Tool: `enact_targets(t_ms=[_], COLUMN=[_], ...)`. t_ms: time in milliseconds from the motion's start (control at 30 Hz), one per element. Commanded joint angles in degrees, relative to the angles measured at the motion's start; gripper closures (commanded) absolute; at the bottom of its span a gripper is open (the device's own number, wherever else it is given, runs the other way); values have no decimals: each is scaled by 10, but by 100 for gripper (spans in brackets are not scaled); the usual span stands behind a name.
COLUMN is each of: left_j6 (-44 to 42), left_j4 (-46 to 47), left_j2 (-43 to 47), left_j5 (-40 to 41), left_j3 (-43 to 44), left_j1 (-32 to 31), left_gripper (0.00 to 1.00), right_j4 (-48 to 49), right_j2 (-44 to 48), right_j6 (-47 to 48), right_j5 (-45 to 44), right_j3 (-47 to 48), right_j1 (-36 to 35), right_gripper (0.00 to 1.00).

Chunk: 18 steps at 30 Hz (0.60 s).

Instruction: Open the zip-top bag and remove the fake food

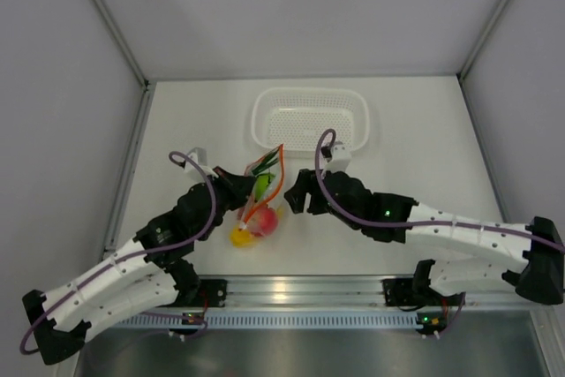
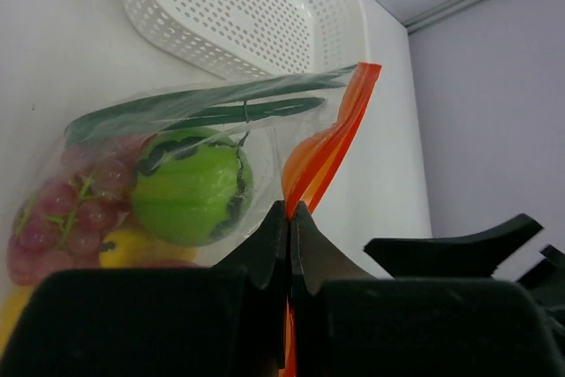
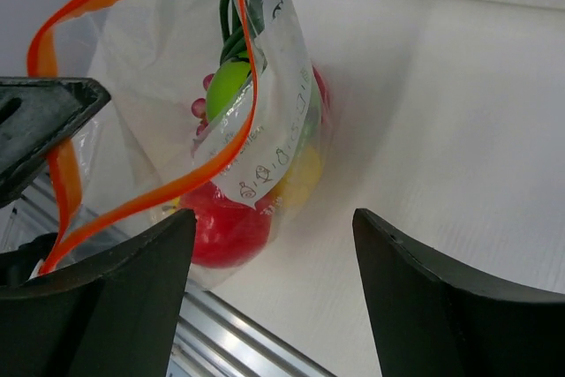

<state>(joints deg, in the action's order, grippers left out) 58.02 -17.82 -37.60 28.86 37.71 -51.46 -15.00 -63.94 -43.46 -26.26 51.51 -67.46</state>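
The zip-top bag (image 1: pixel 262 199) stands between my two grippers, near the table's front edge. Its orange-red zip strip (image 3: pixel 159 192) forms an open loop, the two sides apart. My left gripper (image 2: pixel 290 209) is shut on one side of the strip (image 2: pixel 331 143); it also shows in the top view (image 1: pixel 240 186). The fake food is inside the bag: a green ball (image 2: pixel 192 184), grapes (image 2: pixel 62 209), green stalks (image 2: pixel 203 108), a red fruit (image 3: pixel 225 222) and a yellow one (image 3: pixel 305 174). My right gripper (image 3: pixel 274 227) is open and empty, just right of the bag (image 3: pixel 274 143).
A white perforated basket (image 1: pixel 311 119) stands behind the bag, at the back middle of the table. The aluminium rail (image 3: pixel 229 342) runs along the front edge just below the bag. The left gripper's finger (image 3: pixel 44 121) shows at the left of the right wrist view.
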Motion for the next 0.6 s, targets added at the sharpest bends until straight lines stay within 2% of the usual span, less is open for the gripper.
enact_targets(t_ms=[0, 267, 400, 567], left_j6=[43, 60, 75, 73], left_j4=[79, 81, 81, 81], left_j2=[3, -2, -5, -16], left_j5=[39, 61, 77, 96], left_j3=[-11, -14, -19, -17], left_j1=[-25, -50, -59, -66], left_gripper=[100, 100, 100, 100], right_j4=[71, 116, 93, 87], right_j2=[-44, -106, -141, -129], right_j6=[-40, -52, -64, -73], right_j5=[46, 67, 46, 21], right_j3=[34, 68, 78, 54], right_j1=[29, 38, 44, 38], right_gripper=[28, 32, 38, 39])
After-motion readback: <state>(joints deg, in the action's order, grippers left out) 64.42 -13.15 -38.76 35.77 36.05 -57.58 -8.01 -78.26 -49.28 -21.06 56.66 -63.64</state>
